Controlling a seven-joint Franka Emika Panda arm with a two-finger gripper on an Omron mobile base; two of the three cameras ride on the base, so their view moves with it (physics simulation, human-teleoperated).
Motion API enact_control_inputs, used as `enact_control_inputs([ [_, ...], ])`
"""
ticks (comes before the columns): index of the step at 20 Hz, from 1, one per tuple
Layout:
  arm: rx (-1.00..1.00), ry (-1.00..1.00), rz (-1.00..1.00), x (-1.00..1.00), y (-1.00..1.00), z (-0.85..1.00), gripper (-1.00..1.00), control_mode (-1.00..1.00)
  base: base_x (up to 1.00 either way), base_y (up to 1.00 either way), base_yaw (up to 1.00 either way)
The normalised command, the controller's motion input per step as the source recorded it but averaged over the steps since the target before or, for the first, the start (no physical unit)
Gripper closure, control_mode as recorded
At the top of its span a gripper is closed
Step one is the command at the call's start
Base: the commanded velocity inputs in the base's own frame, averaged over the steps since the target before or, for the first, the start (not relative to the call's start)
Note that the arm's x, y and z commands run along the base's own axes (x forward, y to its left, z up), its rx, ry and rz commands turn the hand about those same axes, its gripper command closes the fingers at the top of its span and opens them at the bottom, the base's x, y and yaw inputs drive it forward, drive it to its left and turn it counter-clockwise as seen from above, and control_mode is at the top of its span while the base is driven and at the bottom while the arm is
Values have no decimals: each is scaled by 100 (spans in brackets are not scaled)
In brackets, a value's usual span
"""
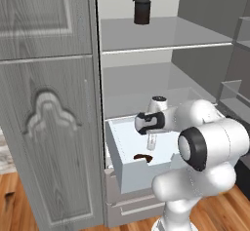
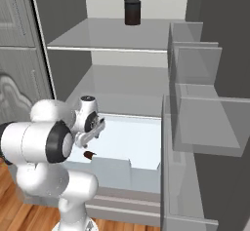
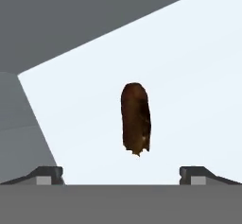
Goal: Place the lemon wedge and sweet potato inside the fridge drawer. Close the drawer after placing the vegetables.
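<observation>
Poised above the pulled-out fridge drawer with tool spread wide and empty, looking straight down on the sweet potato lying on the drawer floor near its front wall, apparently just set down there for storing.

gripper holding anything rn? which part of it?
Nothing held. The gripper is open above the fridge drawer, fingertips wide apart, and the sweet potato lies on the drawer floor between and beyond them.
</observation>
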Motion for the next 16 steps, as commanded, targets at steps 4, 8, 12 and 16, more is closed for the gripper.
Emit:
enact_control_inputs([
  [4, 0, -10, -15, -79, -11, 61, -100, -100, 0, 0, 0],
  [8, 0, -11, -24, -93, -3, 50, -100, -100, 0, 0, 0],
  [12, 0, -6, -24, -71, -3, 54, -100, -100, 0, 0, 0],
  [16, 0, 0, -20, -28, -2, 57, -100, -100, 0, 0, 0],
])
